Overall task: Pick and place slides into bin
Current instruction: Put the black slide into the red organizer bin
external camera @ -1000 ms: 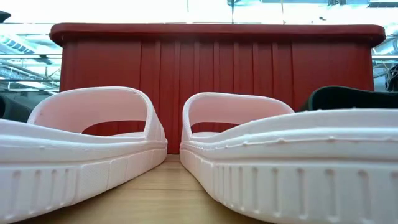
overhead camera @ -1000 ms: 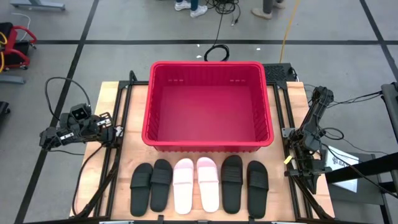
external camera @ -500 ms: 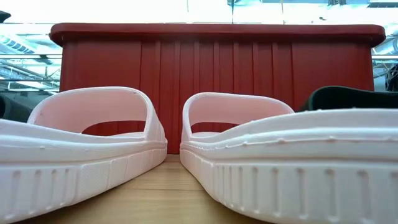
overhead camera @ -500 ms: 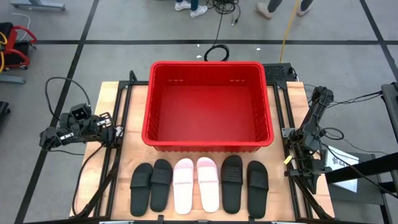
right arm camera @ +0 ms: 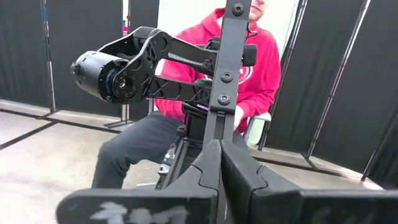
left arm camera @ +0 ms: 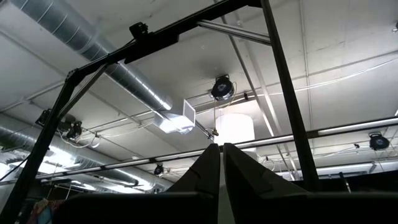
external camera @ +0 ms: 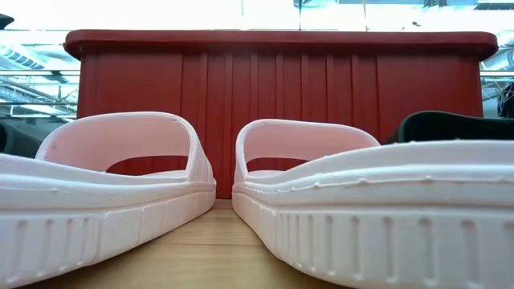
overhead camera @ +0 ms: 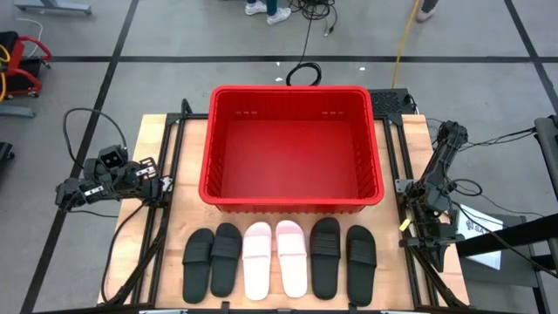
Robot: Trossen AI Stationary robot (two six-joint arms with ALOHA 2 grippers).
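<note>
Wooden counter (overhead camera: pixel 174 218) seen from above, with both arms parked at its edges. The red bin (overhead camera: pixel 291 205) occupies the far centre of the counter, its interior bare. Six slides lie side by side in a row along the near edge, just in front of the bin: two black slides (overhead camera: pixel 212 260) at left, two pink slides (overhead camera: pixel 275 258) in the middle, two black slides (overhead camera: pixel 343 255) at right. The left arm is folded beside the counter's left edge; the left hand (left arm camera: pixel 220 163) points upward toward the ceiling, fingers closed on nothing. The right arm is folded at the right edge; the right hand (right arm camera: pixel 219 163) faces a seated person (right arm camera: pixel 186 118) in a red hooded top, fingers pressed together, empty.
</note>
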